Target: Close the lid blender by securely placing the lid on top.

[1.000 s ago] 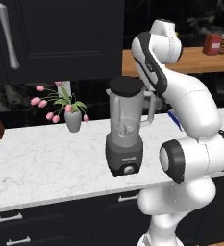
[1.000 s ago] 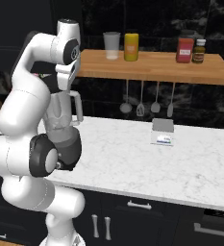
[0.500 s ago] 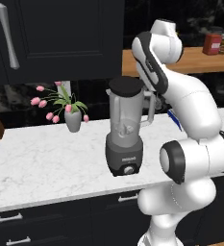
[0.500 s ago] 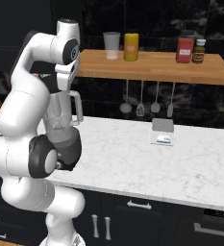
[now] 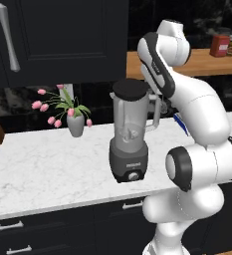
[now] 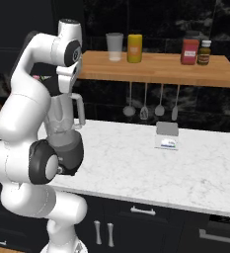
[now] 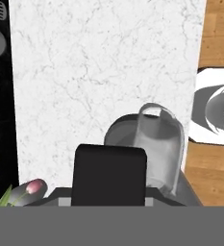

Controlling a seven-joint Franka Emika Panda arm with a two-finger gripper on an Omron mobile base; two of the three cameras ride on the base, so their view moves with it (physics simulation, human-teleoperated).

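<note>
Lid [image 5: 130,90], flat and black, is held by the gripper over the blender [image 5: 131,137], not yet seated on the rim, though from the left base view it looks level and centred on the jar, with no gap that I can make out. The blender stands on the white marble counter [image 5: 48,164] close to its front edge, roughly midway along the stretch shown in that view, handle turned toward the arm. The gripper sits just behind and beside the jar top, largely hidden by the forearm in both base views; in the hand view a dark block [image 7: 109,174] fills the lower middle, with the jar's handle [image 7: 160,144] just next to it. The jaws are well apart, with the black lid held between them.

Judging by how things lie, the placing itself is not done yet. What is left is to line the lid up with the jar and set it down, then a release and a clean retreat without dragging the lid askew.

Farther out, a small vase of pink tulips [image 5: 73,117] stands toward the counter's back edge, left of the blender. A blue-and-white scale [image 6: 167,137] rests well apart on the right. Above, a wooden shelf [image 6: 156,69] carries cups and jars.
</note>
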